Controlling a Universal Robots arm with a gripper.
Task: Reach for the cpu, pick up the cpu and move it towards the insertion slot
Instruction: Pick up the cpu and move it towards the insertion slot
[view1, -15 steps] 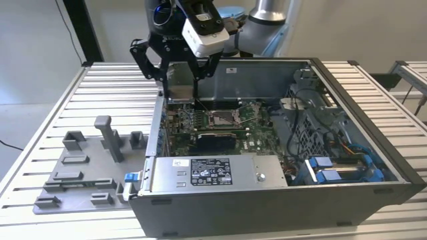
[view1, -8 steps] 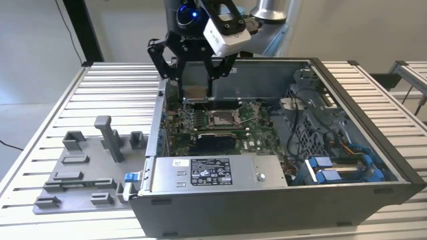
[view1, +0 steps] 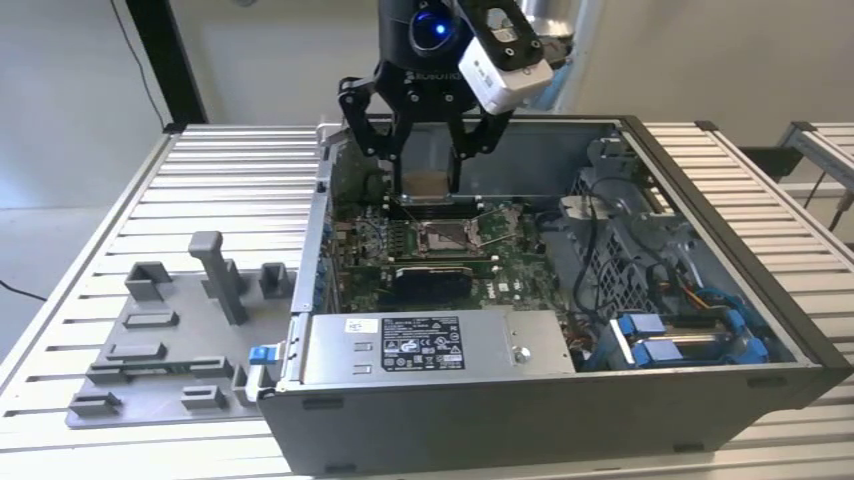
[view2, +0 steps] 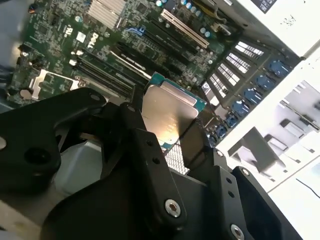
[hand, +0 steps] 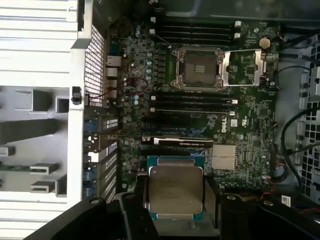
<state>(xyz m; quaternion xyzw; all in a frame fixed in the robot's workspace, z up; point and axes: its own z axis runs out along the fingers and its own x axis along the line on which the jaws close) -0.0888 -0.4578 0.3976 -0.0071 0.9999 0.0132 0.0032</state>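
In the exterior view, my black two-fingered gripper (view1: 427, 185) hangs inside the open grey metal computer case (view1: 561, 400), over the green motherboard. My jaws are closed on the cpu (view1: 426, 183), a small thin square chip whose tan-gold face shows between them. It is held in the air well to one side of the insertion slot (view1: 442, 236), a small square socket with a shiny silver frame and dark centre, and is not touching it. On the slatted table at the exterior view's left sits a grey plastic fixture plate with blocks and posts (view1: 167, 335).

In the second wrist view, my black fingers (view2: 150, 150) clamp the cpu (view2: 170, 117) by two opposite edges; its pale silver top face catches the light, with the circuit board behind it.

In the first wrist view, the cpu (hand: 175, 188) sits gripped between my fingers (hand: 132, 210), and the insertion slot (hand: 197, 68) lies farther along the board, its metal frame swung open beside it, well apart from the chip.
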